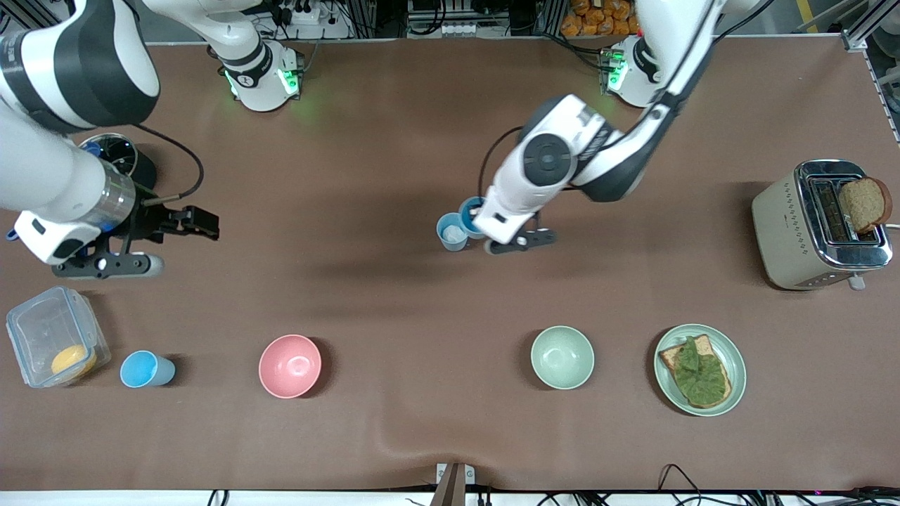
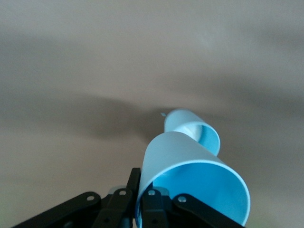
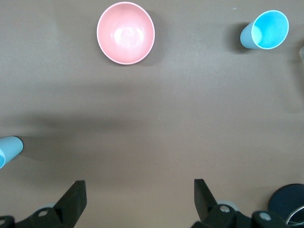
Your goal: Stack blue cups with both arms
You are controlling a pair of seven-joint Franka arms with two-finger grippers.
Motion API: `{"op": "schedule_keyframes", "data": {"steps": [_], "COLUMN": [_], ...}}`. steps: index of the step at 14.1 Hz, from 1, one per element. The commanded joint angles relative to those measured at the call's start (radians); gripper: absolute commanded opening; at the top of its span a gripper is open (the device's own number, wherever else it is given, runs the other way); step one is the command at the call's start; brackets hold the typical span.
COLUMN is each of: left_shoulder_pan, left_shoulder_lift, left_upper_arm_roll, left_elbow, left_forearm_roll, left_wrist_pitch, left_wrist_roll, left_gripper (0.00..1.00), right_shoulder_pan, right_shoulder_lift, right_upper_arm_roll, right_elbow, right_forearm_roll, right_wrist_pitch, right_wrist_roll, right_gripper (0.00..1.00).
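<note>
My left gripper (image 1: 484, 219) is over the middle of the table, shut on the wall of a sky-blue cup (image 2: 190, 190), one finger inside the rim and one outside. That held cup (image 1: 470, 208) is tilted and largely hidden under the hand in the front view. Right beside it stands a paler blue cup (image 1: 452, 232) with a whitish inside bottom (image 2: 194, 133). Another sky-blue cup (image 1: 144, 369) stands near the front camera at the right arm's end (image 3: 265, 31). My right gripper (image 1: 176, 242) hangs open and empty over bare table (image 3: 138, 192).
A pink bowl (image 1: 290, 365), a pale green bowl (image 1: 562, 357) and a plate with toast and greens (image 1: 699, 369) stand in a row near the front camera. A clear lunchbox (image 1: 53, 344) sits beside the lone cup. A toaster (image 1: 819, 225) holds a bread slice.
</note>
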State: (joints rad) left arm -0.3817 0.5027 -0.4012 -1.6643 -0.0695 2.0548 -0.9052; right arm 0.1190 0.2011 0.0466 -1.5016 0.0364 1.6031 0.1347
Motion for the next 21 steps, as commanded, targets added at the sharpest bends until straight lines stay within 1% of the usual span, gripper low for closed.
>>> {"op": "schedule_keyframes", "data": {"steps": [1,2,3,5,7,9,12,13,14,16,19,21], "left_shoulder_pan": [-0.049,-0.064,-0.075,-0.077,-0.075,-0.075,-0.077,-0.077,-0.077,-0.089,-0.08,-0.06], "left_shoulder_lift": [0.051,0.06,0.074,0.102,0.103,0.109,0.131,0.137,0.14,0.135,0.128,0.094], "left_upper_arm_roll": [0.012,0.013,0.013,0.013,0.013,0.019,0.021,0.021,0.021,0.019,0.021,0.044], "left_elbow": [0.046,0.046,0.055,0.081,0.083,0.083,0.083,0.087,0.093,0.095,0.095,0.095], "left_forearm_roll": [0.019,0.031,0.042,0.053,0.053,0.054,0.06,0.06,0.069,0.115,0.12,0.135], "left_wrist_pitch": [-0.004,-0.002,0.008,0.013,0.013,0.019,0.062,0.062,0.064,0.064,0.064,0.062], "left_wrist_roll": [-0.041,-0.056,-0.066,-0.073,-0.072,-0.072,-0.073,-0.078,-0.07,-0.08,-0.072,-0.066], "left_gripper": [0.0,0.0,0.0,0.0,0.0,0.0,0.0,0.1,0.99,1.0,1.0,1.0], "right_shoulder_pan": [-0.022,-0.022,-0.021,-0.025,-0.035,-0.048,-0.048,-0.048,-0.048,-0.048,-0.048,-0.047], "right_shoulder_lift": [-0.124,-0.155,-0.175,-0.175,-0.172,-0.169,-0.169,-0.169,-0.169,-0.169,-0.169,-0.169], "right_upper_arm_roll": [0.018,0.018,0.019,0.018,0.015,0.015,0.015,0.015,0.015,0.015,0.015,0.015], "right_elbow": [-0.223,-0.288,-0.325,-0.328,-0.319,-0.31,-0.308,-0.308,-0.31,-0.308,-0.305,-0.298], "right_forearm_roll": [0.005,0.005,0.005,0.005,0.003,0.003,0.005,0.005,0.005,0.005,0.005,0.003], "right_wrist_pitch": [0.151,0.213,0.25,0.261,0.259,0.258,0.252,0.251,0.251,0.251,0.251,0.25], "right_wrist_roll": [-0.017,-0.018,-0.026,-0.075,-0.128,-0.132,-0.132,-0.132,-0.13,-0.132,-0.132,-0.126], "right_gripper": [1.0,1.0,1.0,1.0,1.0,1.0,1.0,1.0,1.0,1.0,1.0,1.0]}}
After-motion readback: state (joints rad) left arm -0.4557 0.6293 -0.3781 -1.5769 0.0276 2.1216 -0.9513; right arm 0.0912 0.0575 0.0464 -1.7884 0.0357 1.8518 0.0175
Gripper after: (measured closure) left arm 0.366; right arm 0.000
